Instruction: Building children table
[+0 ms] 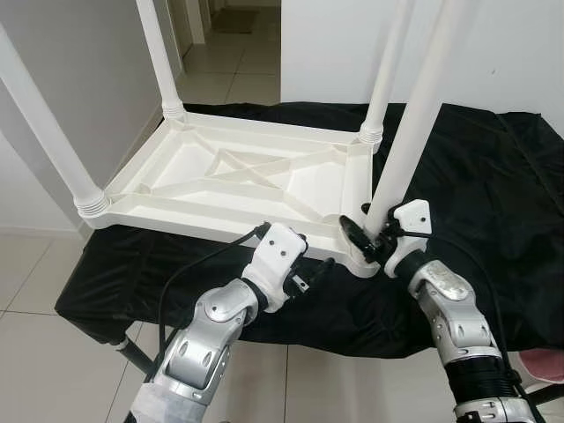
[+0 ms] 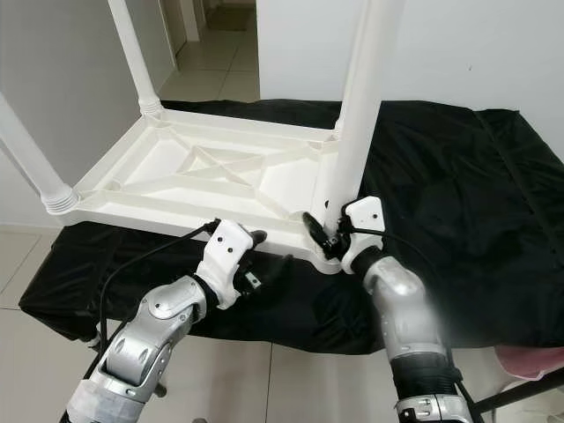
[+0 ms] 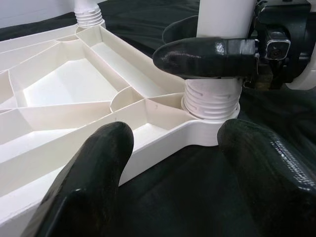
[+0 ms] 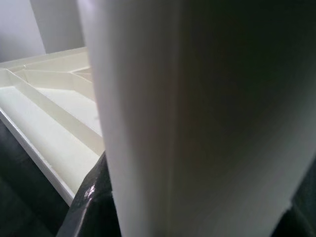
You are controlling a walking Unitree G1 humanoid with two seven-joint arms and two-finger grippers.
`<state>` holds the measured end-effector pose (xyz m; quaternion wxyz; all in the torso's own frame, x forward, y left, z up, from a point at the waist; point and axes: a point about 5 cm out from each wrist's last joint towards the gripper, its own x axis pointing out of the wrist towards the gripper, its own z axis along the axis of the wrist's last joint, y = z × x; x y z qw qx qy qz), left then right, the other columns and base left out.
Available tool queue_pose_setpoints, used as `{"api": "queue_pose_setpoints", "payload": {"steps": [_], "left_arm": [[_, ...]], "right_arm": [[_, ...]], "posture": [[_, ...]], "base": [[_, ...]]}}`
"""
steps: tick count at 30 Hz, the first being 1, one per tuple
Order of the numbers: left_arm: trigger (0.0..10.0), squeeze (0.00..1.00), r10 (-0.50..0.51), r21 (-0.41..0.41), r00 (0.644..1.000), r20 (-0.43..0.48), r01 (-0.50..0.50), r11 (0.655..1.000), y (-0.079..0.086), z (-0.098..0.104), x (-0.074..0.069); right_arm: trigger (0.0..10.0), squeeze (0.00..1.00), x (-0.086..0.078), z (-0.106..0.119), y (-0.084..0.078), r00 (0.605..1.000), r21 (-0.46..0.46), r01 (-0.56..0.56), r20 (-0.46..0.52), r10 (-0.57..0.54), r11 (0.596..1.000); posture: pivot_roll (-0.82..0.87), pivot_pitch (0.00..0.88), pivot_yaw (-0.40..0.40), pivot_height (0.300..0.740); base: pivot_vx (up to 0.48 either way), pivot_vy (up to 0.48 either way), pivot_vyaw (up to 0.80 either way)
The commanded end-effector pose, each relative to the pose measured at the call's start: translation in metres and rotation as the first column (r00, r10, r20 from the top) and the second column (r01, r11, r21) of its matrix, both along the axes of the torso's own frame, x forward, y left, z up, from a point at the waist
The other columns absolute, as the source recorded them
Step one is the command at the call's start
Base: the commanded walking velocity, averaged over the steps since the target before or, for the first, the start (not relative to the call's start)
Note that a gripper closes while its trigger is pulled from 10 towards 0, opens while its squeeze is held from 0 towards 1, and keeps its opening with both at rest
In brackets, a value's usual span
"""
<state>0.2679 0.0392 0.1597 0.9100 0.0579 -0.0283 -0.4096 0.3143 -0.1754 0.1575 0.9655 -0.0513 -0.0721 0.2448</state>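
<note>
A white plastic children's table (image 1: 176,225) lies upside down on a black cloth. Legs stand in its far-left (image 1: 159,53), near-left (image 1: 44,132) and far-right (image 1: 388,62) corners. The fourth leg (image 1: 414,123) stands upright in the near-right corner socket, its ribbed base (image 3: 212,98) seated there. My right gripper (image 1: 374,231) is shut on this leg just above the base; the leg (image 4: 197,118) looms close in the right wrist view. My left gripper (image 3: 177,143) is open, its fingers (image 3: 98,163) spread on either side of the table's near edge by that corner.
The black cloth (image 1: 493,194) covers a low stand with free room to the table's right. Tiled floor (image 1: 26,264) surrounds it. A wall stands behind and a doorway (image 1: 238,35) opens at the back left. Something pink (image 1: 546,361) lies at the lower right.
</note>
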Motion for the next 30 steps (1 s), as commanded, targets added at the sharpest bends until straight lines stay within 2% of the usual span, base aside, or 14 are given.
{"api": "queue_pose_setpoints", "payload": {"steps": [1,7,8,10,12,15,19,22,25,30], "left_arm": [[10.0,0.00,0.038,0.006,0.999,0.003,-0.038,0.999,0.003,-0.002,0.002],[10.0,0.00,0.040,0.010,0.999,0.003,-0.040,0.999,0.004,-0.003,0.001],[10.0,0.00,0.040,0.011,0.999,0.002,-0.040,0.999,0.004,-0.003,0.001],[10.0,0.00,0.041,0.011,0.999,0.001,-0.041,0.999,0.005,-0.003,0.000],[10.0,0.00,0.044,0.011,0.999,-0.001,-0.044,0.999,0.005,-0.004,-0.001],[10.0,0.00,0.046,0.010,0.999,-0.003,-0.045,0.999,0.005,-0.004,-0.001],[10.0,0.00,0.048,0.009,0.999,-0.004,-0.048,0.999,0.005,-0.004,-0.001],[10.0,0.00,0.053,0.007,0.999,-0.004,-0.053,0.999,0.005,-0.005,-0.001],[10.0,0.00,0.054,0.006,0.999,-0.004,-0.054,0.999,0.005,-0.005,-0.001],[10.0,0.00,0.062,0.002,0.998,-0.004,-0.062,0.998,0.005,-0.005,-0.002]], "right_arm": [[0.0,0.00,0.000,-0.004,0.000,1.000,-0.001,-0.016,-0.017,0.016,1.000],[0.0,0.00,0.001,-0.007,-0.002,0.999,0.008,0.003,-0.036,-0.002,1.000],[10.0,0.00,0.001,-0.008,-0.002,0.999,0.010,0.009,-0.044,-0.009,1.000],[10.0,0.00,0.001,-0.008,-0.002,0.999,0.015,0.020,-0.049,-0.020,1.000],[10.0,0.00,0.000,-0.006,-0.001,0.997,0.076,0.061,-0.059,-0.056,0.995],[10.0,0.00,-0.001,-0.003,0.003,0.995,0.110,0.092,-0.058,-0.086,0.990],[10.0,0.00,-0.001,-0.001,0.007,0.989,0.114,0.140,-0.062,-0.133,0.984],[10.0,0.00,0.000,-0.001,0.010,0.966,0.112,0.253,-0.080,-0.245,0.961],[10.0,0.00,0.000,-0.001,0.012,0.957,0.122,0.286,-0.090,-0.276,0.950],[10.0,0.00,-0.007,-0.002,0.027,0.927,0.148,0.375,-0.095,-0.364,0.915]], "posture": [[-0.03,0.047,0.053,0.740],[-0.03,0.046,0.053,0.740],[-0.03,0.046,0.050,0.740],[-0.03,0.046,0.049,0.740],[-0.03,0.047,0.045,0.740],[-0.03,0.048,0.042,0.740],[-0.02,0.046,0.036,0.740],[-0.02,0.043,0.031,0.740],[-0.02,0.043,0.031,0.740],[-0.02,0.040,0.016,0.740]], "base": [[0.000,0.000,0.00],[0.000,0.000,0.00],[0.000,0.000,0.00],[0.000,0.000,0.00],[0.000,0.000,0.00],[0.000,0.000,0.00],[0.000,0.000,0.00],[0.000,0.000,0.00],[0.000,0.000,0.00],[0.000,0.000,0.00]]}}
